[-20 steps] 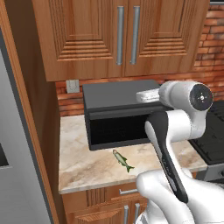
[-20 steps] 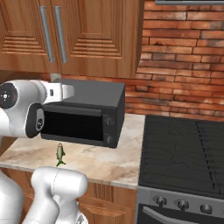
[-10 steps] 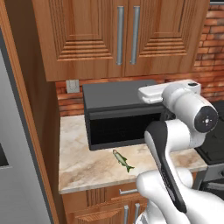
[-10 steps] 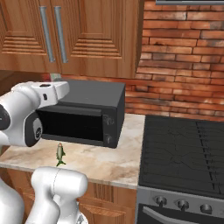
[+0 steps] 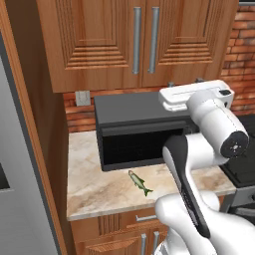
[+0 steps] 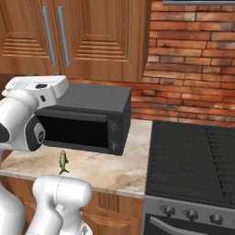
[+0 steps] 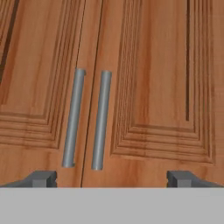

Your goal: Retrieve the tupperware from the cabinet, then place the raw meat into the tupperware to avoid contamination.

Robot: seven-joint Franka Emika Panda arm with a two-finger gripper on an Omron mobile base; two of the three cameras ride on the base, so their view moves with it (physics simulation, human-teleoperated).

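Facing the closed cabinet (image 7: 131, 87), gripper (image 7: 111, 177) spread wide, holding nothing. Tupperware presumably behind the doors, unseen. Right bar handle (image 7: 101, 120) judged rigid, smooth, best pinched mid-length. Raw fish (image 5: 140, 182) on counter (image 5: 94, 189) before toaster oven (image 5: 134, 127); likely light, slippery.

A marble counter (image 5: 94, 191) carries a black toaster oven (image 5: 134, 132) (door facing forward), and a small fish (image 5: 140, 183) lies on the bare stone just before it, apart.

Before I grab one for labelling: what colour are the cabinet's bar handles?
Silver-grey long vertical bar handles, clearest in the hand view.
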